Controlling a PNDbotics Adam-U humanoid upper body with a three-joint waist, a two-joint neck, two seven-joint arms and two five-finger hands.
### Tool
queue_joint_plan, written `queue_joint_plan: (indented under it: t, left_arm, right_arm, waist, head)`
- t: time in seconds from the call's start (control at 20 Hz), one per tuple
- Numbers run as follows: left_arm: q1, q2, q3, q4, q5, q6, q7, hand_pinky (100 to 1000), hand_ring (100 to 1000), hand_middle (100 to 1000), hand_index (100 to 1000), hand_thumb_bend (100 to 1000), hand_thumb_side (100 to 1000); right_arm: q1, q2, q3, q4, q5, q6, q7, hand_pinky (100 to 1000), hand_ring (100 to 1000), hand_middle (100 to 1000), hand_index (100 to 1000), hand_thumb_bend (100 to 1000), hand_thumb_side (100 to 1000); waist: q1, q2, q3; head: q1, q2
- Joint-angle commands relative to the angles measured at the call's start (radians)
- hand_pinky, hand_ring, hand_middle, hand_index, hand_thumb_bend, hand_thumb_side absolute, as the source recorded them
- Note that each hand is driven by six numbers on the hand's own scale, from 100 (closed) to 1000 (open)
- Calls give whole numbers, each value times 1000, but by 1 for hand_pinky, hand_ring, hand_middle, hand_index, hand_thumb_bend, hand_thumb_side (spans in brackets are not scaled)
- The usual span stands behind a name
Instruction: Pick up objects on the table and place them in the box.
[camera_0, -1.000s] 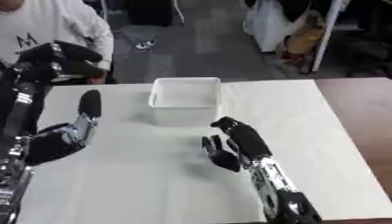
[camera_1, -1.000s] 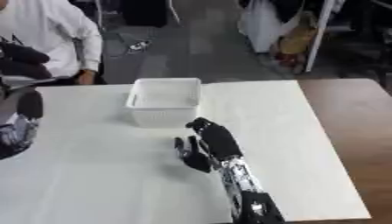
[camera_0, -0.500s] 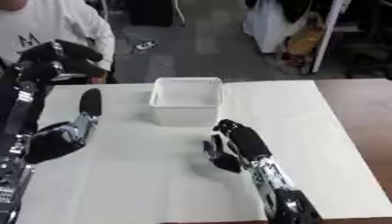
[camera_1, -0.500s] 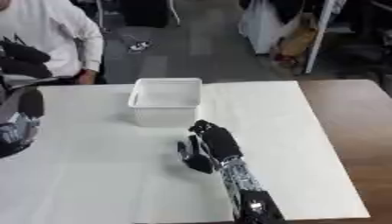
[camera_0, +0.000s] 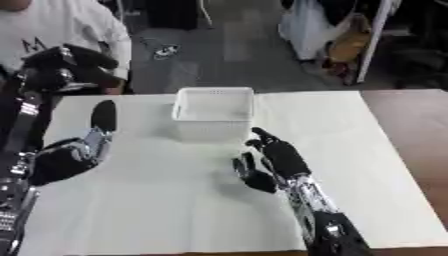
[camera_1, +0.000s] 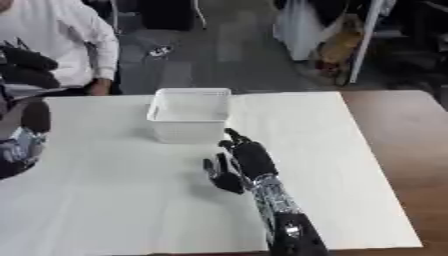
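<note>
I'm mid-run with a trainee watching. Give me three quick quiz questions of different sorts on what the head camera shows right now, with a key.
1. True or false: the white box stands on the white table covering, beyond the right hand.
2. Which hand is nearer the box? A) left hand B) right hand C) both touch it
3. Fill in: the bare table at the view's right edge is ______ in colour.

Key
1. True.
2. B. The right hand is just in front of the box and apart from it, fingers relaxed and holding nothing; the left hand is off to the left, also open.
3. Brown.
</note>
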Motion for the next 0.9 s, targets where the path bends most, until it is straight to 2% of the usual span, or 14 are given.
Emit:
queue_joint_plan:
  t: [0.05,0.55,0.9]
  left_arm:
    - [-6,29,3,-14,6,-2,-4,573,501,659,667,211,565]
    - [-3,30,4,-14,7,-1,-6,574,501,659,667,210,562]
    - [0,31,5,-14,6,-1,-6,574,500,659,667,210,564]
  right_arm:
    - [-28,0,-11,-17,-8,4,8,674,868,993,813,280,880]
    - [-27,3,-37,-3,-8,41,61,686,874,998,812,257,830]
    - [-24,1,-47,-1,-25,46,83,683,871,994,808,248,875]
  waist:
    - [2,-13,0]
    - [2,-20,1]
    - [3,-20,-1]
  head:
    - [5,4]
    - [9,6]
    - [13,8]
